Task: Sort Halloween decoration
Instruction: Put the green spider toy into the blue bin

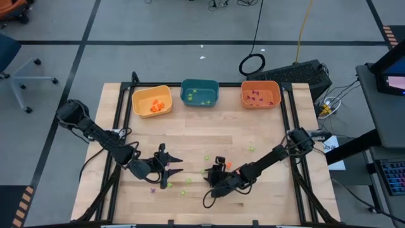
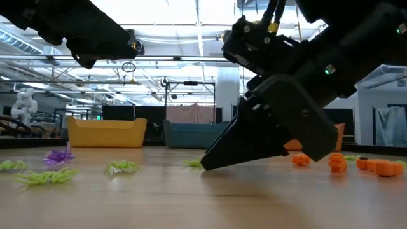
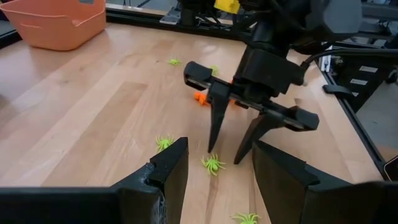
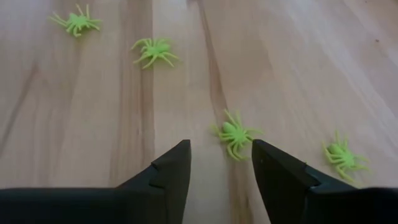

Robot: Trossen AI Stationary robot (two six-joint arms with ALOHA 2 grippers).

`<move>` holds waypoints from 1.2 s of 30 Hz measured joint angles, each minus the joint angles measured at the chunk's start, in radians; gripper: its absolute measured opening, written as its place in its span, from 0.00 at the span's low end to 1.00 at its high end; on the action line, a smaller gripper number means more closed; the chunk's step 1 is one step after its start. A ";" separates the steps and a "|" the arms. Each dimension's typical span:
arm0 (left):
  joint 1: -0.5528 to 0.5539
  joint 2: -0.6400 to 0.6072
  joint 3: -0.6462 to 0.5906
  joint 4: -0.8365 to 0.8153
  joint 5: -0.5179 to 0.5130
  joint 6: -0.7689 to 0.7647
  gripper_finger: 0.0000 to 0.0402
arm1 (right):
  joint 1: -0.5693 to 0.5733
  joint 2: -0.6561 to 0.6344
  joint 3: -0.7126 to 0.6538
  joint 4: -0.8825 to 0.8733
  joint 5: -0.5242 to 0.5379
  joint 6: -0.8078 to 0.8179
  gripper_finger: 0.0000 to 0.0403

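A green spider (image 4: 233, 134) lies on the wooden table (image 4: 93, 124) just ahead of the right gripper (image 4: 221, 163), whose two dark fingers are spread apart with nothing between them. In the left wrist view the same gripper (image 3: 225, 157) points down with its tips at the tabletop and that spider (image 3: 213, 163) just beside them. More green spiders (image 4: 153, 51) are scattered close by on the wood, a purple spider (image 2: 58, 156) lies near the front left, and a few orange pieces (image 2: 337, 163) sit just behind the right gripper. The left gripper (image 1: 169, 166) hovers well above the front of the table, a little left of the right one, its fingers also apart and empty. Along the far edge stand a yellow bin (image 1: 138, 101) holding orange pieces, a teal bin (image 1: 199, 83) with green ones and an orange bin (image 1: 261, 85) with purple ones.
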 joint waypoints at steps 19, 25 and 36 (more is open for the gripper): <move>0.000 0.000 0.000 -0.001 0.000 0.000 0.44 | -0.012 0.000 0.000 -0.014 -0.004 0.027 0.02; 0.000 0.000 0.000 0.000 0.000 0.000 0.44 | -0.008 0.000 -0.001 -0.014 -0.004 0.020 0.00; 0.000 0.000 0.000 -0.001 0.000 0.011 0.44 | 0.005 -0.008 -0.001 -0.004 0.001 -0.020 0.00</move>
